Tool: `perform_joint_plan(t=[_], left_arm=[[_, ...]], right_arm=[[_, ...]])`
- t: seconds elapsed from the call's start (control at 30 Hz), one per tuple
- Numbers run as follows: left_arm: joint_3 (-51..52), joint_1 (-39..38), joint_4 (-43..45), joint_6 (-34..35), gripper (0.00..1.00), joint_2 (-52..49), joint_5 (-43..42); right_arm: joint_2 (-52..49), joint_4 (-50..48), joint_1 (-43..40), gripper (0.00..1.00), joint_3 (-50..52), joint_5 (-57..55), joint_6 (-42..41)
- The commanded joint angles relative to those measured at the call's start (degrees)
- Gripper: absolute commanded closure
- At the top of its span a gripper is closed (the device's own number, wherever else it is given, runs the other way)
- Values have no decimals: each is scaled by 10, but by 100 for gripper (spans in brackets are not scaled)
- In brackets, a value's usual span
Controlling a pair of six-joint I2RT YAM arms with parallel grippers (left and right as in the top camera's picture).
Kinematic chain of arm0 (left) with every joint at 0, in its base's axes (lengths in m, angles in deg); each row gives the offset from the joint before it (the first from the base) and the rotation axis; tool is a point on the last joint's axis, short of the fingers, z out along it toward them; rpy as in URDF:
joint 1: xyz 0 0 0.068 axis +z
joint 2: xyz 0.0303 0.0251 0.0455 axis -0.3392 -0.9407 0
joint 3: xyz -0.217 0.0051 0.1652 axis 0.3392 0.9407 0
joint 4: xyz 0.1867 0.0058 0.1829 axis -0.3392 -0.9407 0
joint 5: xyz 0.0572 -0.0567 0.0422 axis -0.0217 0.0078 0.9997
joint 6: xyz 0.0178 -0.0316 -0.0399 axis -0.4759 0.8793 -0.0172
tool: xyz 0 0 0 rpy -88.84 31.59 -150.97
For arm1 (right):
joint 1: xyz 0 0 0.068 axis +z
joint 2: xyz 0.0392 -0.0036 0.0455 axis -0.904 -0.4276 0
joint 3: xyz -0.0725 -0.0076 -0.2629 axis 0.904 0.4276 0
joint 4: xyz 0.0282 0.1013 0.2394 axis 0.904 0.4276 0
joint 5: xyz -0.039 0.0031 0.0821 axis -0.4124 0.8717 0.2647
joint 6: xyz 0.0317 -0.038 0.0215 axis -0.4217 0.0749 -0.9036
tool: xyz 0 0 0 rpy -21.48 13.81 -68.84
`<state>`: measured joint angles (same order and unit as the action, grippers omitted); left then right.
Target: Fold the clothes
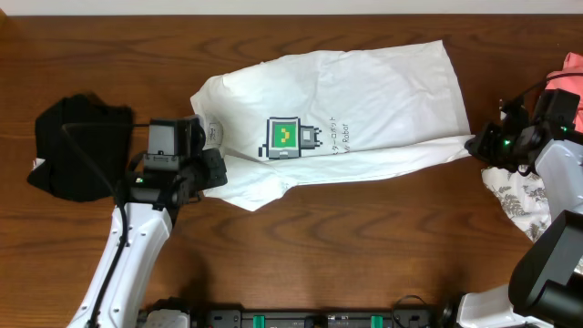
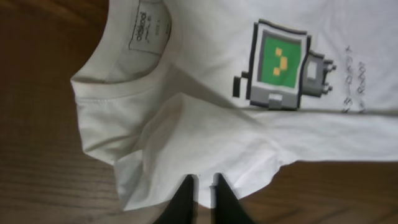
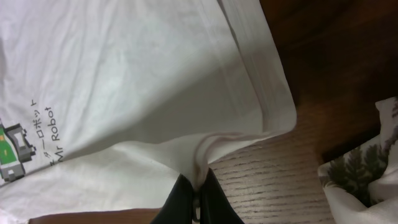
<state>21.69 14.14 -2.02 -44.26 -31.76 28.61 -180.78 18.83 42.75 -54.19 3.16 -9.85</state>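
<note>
The white T-shirt lies spread across the middle of the wooden table, collar to the left, with its green-and-black pixel-robot print facing up. My left gripper is at the sleeve by the collar; in the left wrist view its fingers are nearly together with the edge of the white T-shirt below them. My right gripper is at the hem's near corner; in the right wrist view its fingers are shut on a bunched fold of the T-shirt, lifting it slightly.
A black garment lies crumpled at the left edge. A pink garment sits at the far right edge. A white garment with grey leaf pattern lies under the right arm and also shows in the right wrist view.
</note>
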Motion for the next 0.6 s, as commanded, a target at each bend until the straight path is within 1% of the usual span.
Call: perform_joint_plan(t=[0.0,0.07,0.13,0.4,0.57], left_arm=[[-7,0,-4,-19,60,-29,8],[-7,0,-1,-19,53,-53,8],[-7,0,7,-30,50,-84,7],[-7,0,44,-34,50,-178,4],[-7,0,44,-34,51,-194,-35]], right_arm=[[9,2,4,99,-13,2,-4],[9,3,4,99,-13,2,-4],[9,7,4,99,-13,2,-4],[9,15,4,99,-13,2,-4],[9,16,4,99,-13,2,-4]])
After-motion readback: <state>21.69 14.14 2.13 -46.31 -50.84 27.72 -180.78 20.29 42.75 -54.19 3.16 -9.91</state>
